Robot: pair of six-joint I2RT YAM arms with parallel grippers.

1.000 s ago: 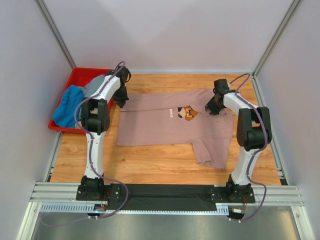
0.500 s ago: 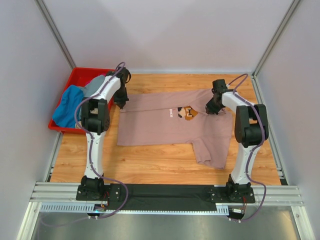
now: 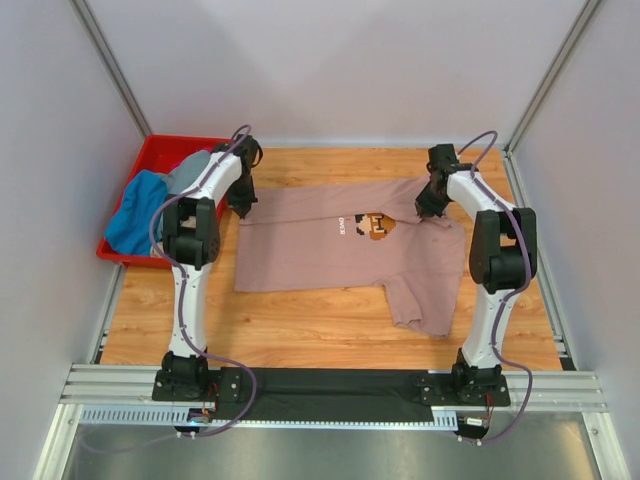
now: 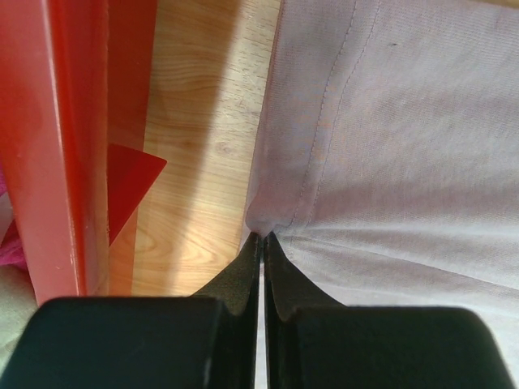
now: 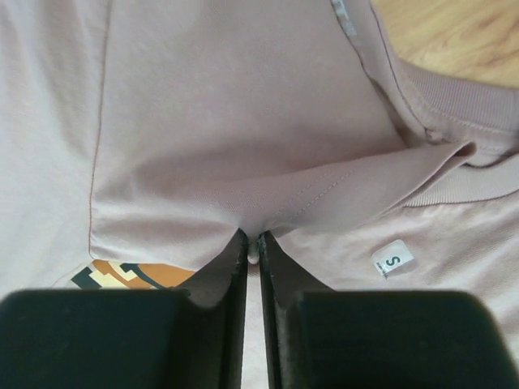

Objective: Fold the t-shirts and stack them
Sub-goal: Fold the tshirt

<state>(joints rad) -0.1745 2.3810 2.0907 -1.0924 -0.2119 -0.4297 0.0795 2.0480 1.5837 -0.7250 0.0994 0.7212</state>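
Note:
The dusty-pink t-shirt (image 3: 320,250) lies spread across the table, its pixel print (image 3: 376,226) facing up. One sleeve (image 3: 425,300) hangs toward the near side. My left gripper (image 3: 243,208) is shut on the shirt's left edge (image 4: 280,219), pinching the hem next to the crate. Near the collar (image 5: 454,105), my right gripper (image 3: 425,212) is shut on a raised fold of the pink cloth (image 5: 268,203). An "S" size label (image 5: 392,258) shows beside its fingers. Blue (image 3: 133,222) and grey (image 3: 188,170) t-shirts lie in the crate.
The red plastic crate (image 3: 150,152) stands at the back left, its wall (image 4: 65,146) close beside my left gripper. White enclosure walls ring the wooden table (image 3: 300,320). A black mat (image 3: 340,385) runs between the arm bases at the near edge.
My right gripper has closed its jaws onto the pink cloth near the collar and shifted slightly toward the back. The left arm has stayed put, still pinching the hem.

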